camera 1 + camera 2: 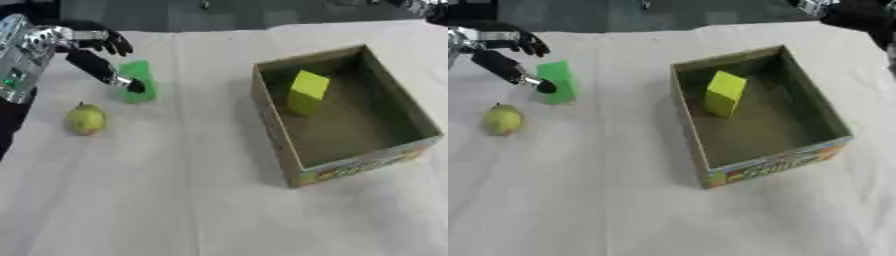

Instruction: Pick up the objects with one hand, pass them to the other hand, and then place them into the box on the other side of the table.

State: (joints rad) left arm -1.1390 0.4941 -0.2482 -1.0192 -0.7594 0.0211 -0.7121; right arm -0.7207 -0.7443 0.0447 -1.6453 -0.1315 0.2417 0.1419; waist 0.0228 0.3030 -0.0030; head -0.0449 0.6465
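Note:
A green block (142, 75) stands on the white cloth at the left. My left hand (87, 47) comes in from the upper left, open. One long digit (103, 70) stretches down to the block's left face, its tip over the block, while the other fingers (115, 44) hang above and behind the block. A yellow-green apple (86, 119) lies nearer me, to the block's left. A yellow block (306, 91) leans inside the cardboard box (363, 165) on the right. Only a dark part of my right hand (857, 14) shows at the top right corner.
The white cloth (175, 200) covers the whole table, with wide bare room in front and between the green block and the box. The table's far edge runs along the top, with dark floor beyond it.

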